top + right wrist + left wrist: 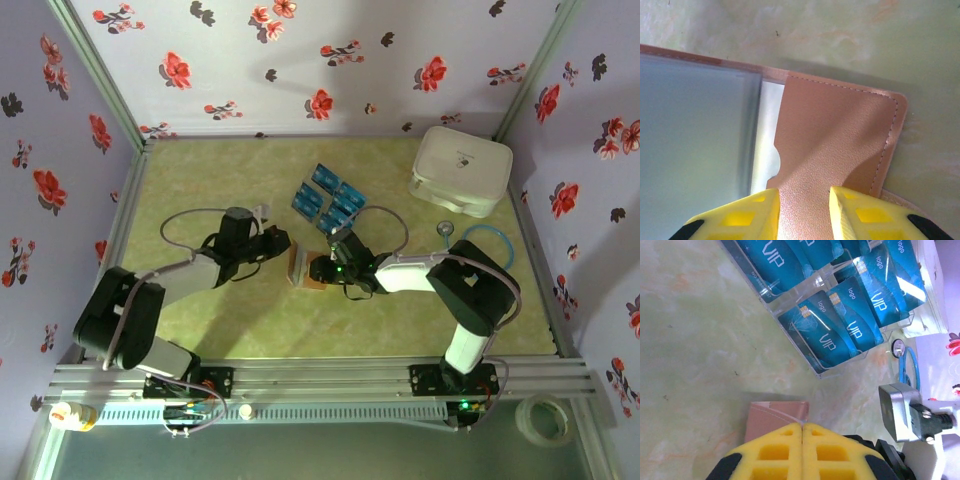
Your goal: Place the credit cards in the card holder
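Observation:
The brown card holder (303, 272) lies open at the table's middle between both grippers. My left gripper (287, 252) comes from the left; in the left wrist view its yellow fingers (785, 450) are pressed together with nothing between them. My right gripper (804, 192) has its fingers apart over the card holder's leather pocket (840, 130), and a pale grey flap (695, 140) stands at its left. Several blue credit cards (328, 198) marked VIP (840, 335) stand in a clear rack just beyond.
A big white rounded box (462, 170) sits at the back right. A blue ring (488, 245) lies beyond the right arm, and the left wrist view shows that ring (912, 365) too. A tape roll (548, 418) rests beyond the front rail.

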